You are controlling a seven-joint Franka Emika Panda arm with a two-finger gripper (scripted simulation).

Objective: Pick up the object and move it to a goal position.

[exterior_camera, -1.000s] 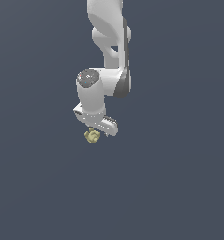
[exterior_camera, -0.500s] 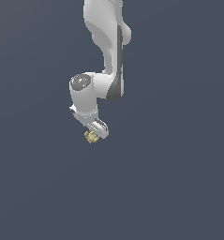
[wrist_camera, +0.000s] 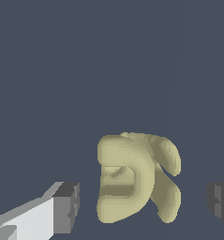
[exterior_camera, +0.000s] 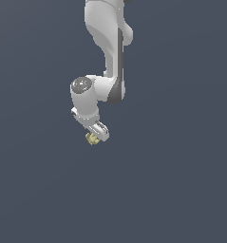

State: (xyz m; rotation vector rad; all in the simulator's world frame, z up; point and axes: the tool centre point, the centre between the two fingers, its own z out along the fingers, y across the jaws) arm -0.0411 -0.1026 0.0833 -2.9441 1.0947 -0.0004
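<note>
A: The object (wrist_camera: 137, 180) is a pale yellow-olive, plain, with darker olive shading in its folds; agreed?

B: Agreed; in the exterior view the object (exterior_camera: 91, 138) reads as the same dull yellow; the arm (exterior_camera: 105, 52) is white with a dark grey strip along one side.

A: The end effector (wrist_camera: 144, 201) is white, and its pads (wrist_camera: 66, 207) are mid grey; the background (exterior_camera: 181, 180) is flat slate blue-grey, unpatterned.
</note>
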